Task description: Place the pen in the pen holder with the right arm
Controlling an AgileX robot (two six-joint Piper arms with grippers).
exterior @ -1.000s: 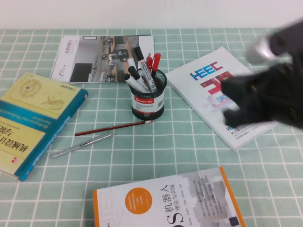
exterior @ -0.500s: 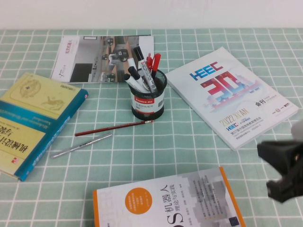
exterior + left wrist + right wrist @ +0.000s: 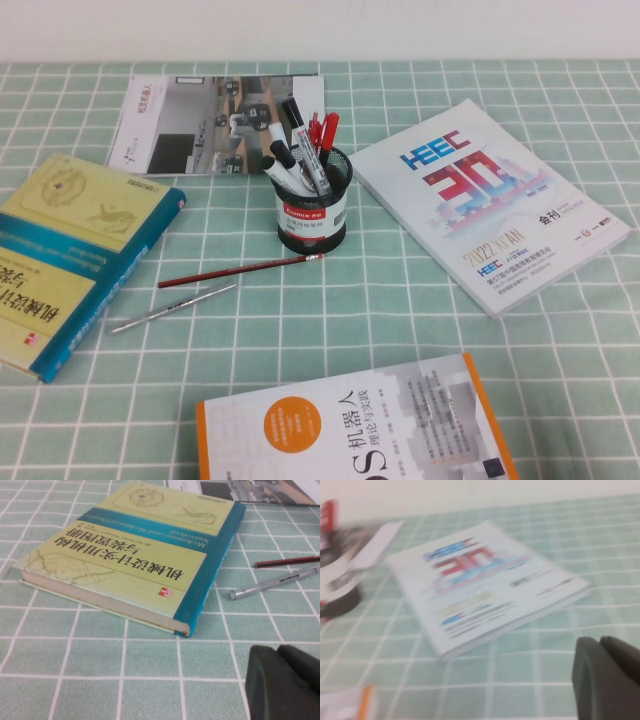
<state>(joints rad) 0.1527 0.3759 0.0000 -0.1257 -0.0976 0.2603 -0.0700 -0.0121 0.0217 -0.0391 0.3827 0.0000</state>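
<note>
The pen holder (image 3: 313, 205), a black mesh cup with a white and red label, stands mid-table. The pen (image 3: 304, 143), a white marker with a black cap, stands in it among other markers and red pens. The holder shows blurred in the right wrist view (image 3: 337, 587). Neither arm shows in the high view. My right gripper (image 3: 599, 642) is shut and empty, low over the cloth near the HEEC magazine (image 3: 485, 585). My left gripper (image 3: 279, 652) is shut and empty, over the cloth beside the teal and yellow book (image 3: 135, 550).
A red pencil (image 3: 240, 270) and a slim silver pen (image 3: 175, 307) lie in front of the holder. The teal book (image 3: 70, 250) is at left, a brochure (image 3: 215, 120) behind, the HEEC magazine (image 3: 490, 205) at right, an orange-edged book (image 3: 350, 430) in front.
My right arm, which was over the HEEC magazine, has drawn back toward the near right and left the high view. The things on the table have not moved.
</note>
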